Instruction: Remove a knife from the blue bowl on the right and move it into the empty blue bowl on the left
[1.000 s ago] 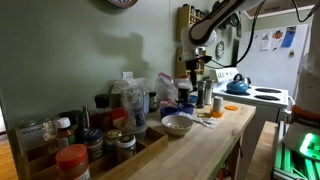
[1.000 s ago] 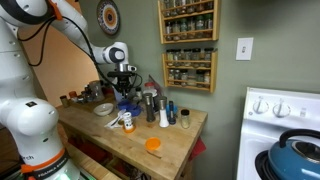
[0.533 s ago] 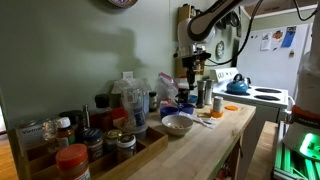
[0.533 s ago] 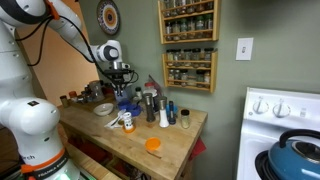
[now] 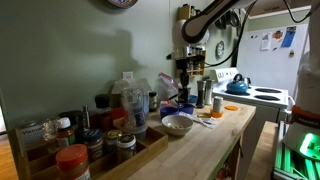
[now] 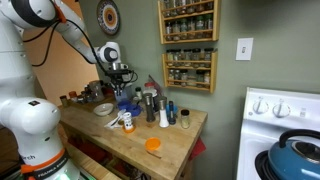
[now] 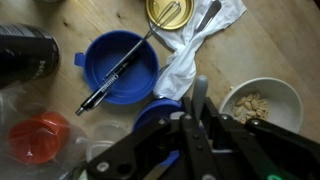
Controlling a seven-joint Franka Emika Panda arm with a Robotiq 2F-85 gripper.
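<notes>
A black pen and a small wire whisk lie slantwise across a blue bowl (image 7: 100,50). This bowl and a second blue bowl (image 7: 158,112) just beside it stand near the back edge of the counter (image 7: 270,40), the edge along the wall. The gripper (image 7: 200,100) hangs well above them, roughly over the second bowl. Its fingers look clenched together at the centre of the wrist view, with a grey handle-like object between them, so it is holding something. The second bowl is partly hidden by the claw, and the part that shows is bare. In both exterior views the bowls are too small to add anything. In the wrist view the bowl with the pen and whisk is the left one of the pair, which is no sign of a delivery already made. That camera may be flipped, however, so I hold this loosely. If the delivery is done, the next move is simply to lift away without brushing the crowded jars and bottles. If it is yet to be made, the claw must keep its hold and come down without striking the bowl's rim.
</notes>
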